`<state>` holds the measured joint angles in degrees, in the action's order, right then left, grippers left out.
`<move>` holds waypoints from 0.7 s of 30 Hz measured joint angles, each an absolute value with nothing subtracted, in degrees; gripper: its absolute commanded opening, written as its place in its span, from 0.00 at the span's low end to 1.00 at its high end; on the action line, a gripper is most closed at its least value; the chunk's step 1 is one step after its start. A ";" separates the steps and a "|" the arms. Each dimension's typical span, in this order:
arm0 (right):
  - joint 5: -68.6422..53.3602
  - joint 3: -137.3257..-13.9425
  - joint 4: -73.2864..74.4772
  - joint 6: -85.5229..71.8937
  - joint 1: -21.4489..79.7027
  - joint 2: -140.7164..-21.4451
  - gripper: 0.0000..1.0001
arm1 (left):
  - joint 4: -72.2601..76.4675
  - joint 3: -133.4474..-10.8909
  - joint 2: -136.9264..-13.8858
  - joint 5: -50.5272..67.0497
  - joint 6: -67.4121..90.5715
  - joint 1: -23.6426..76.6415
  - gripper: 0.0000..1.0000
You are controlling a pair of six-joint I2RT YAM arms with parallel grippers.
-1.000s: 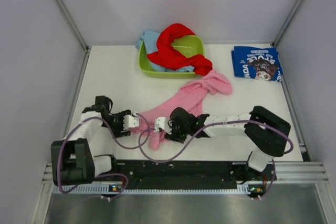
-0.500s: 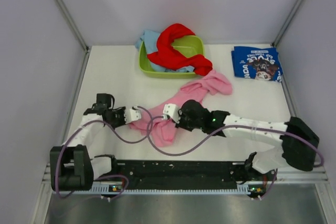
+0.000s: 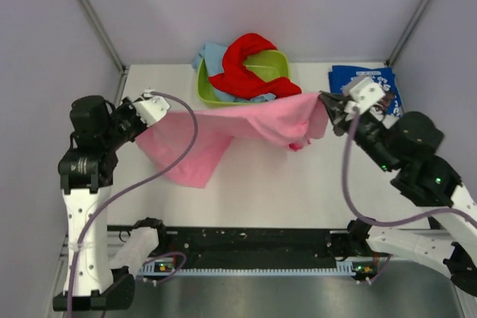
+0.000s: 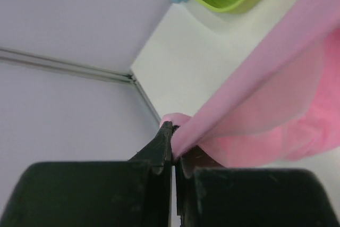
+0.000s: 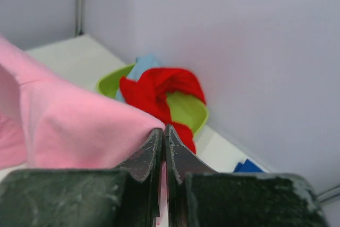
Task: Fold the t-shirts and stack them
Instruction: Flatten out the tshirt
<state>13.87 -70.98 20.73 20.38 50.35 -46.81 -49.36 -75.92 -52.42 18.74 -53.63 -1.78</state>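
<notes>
Over white table (image 3: pixel 298 176), pink t-shirt (image 3: pixel 238 121) aloft, its edges pinched in left fingers (image 4: pixel 159 152) and right fingers (image 5: pixel 146 155).

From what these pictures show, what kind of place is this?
Probably a lab robot test cell, not a home: plain walls framed by metal posts, a white table, and a left pincer and right pincer stretching a pink shirt between them.

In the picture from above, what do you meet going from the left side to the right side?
left gripper → pink t-shirt, held up between the two grippers → right gripper → navy t-shirt
</notes>
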 measured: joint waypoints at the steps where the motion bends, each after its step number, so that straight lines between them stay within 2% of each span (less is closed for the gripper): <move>1: 14.44 -73.03 20.97 20.88 50.35 -46.33 0.00 | -50.72 -78.30 -51.40 17.96 -52.97 -1.78 0.00; 8: 14.79 -88.92 26.57 23.05 50.37 -44.16 0.00 | -56.80 -91.72 -47.03 15.07 -52.42 -1.78 0.00; 21: 8.91 -103.44 34.46 19.40 50.35 -42.87 0.00 | -65.80 -104.29 -44.73 9.39 -52.60 -1.76 0.00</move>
